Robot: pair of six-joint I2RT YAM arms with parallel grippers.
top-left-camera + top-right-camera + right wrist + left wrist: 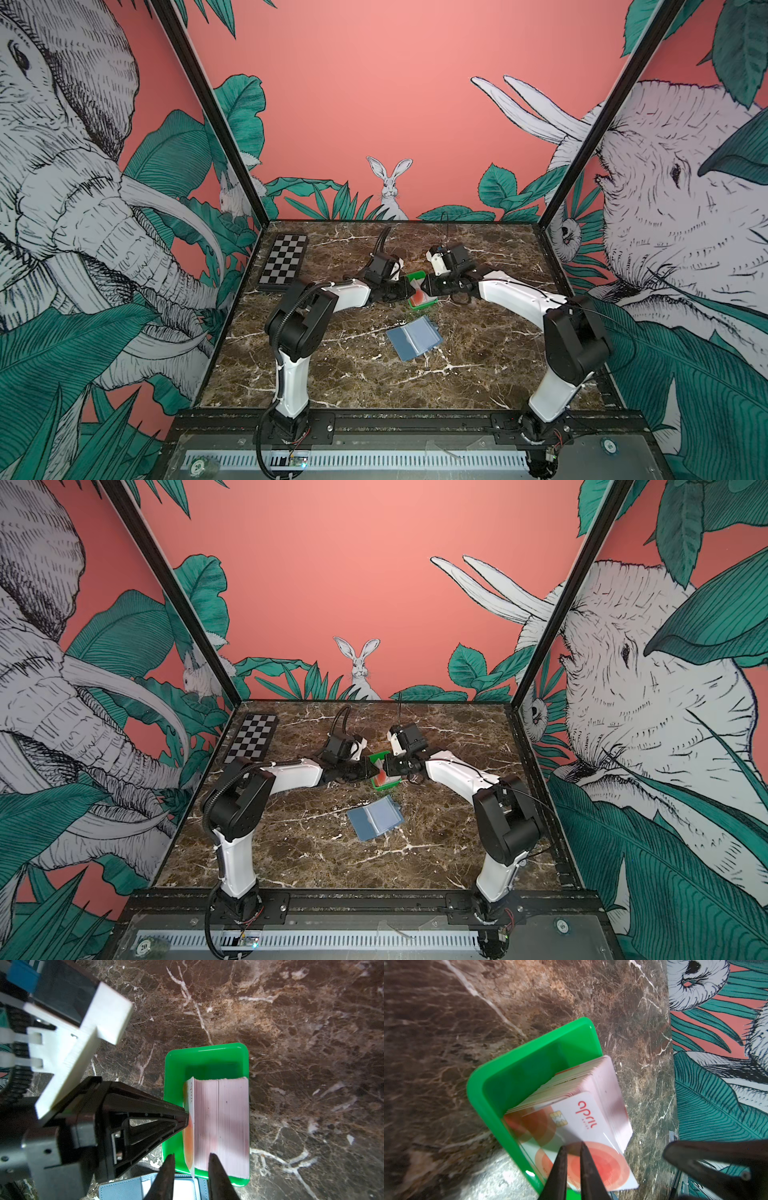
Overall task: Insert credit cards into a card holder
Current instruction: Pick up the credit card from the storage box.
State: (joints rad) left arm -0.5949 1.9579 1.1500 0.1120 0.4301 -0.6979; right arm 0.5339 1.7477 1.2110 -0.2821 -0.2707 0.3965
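Tips of narrow left claw (573, 1145) touch front card (583, 1120) (right claw (191, 1155) straddles, unclamped).

The tray (206, 1049) is bright green. The credit cards (571, 1124) in it are pale pink with orange circles. The card holder (413, 337) is blue.
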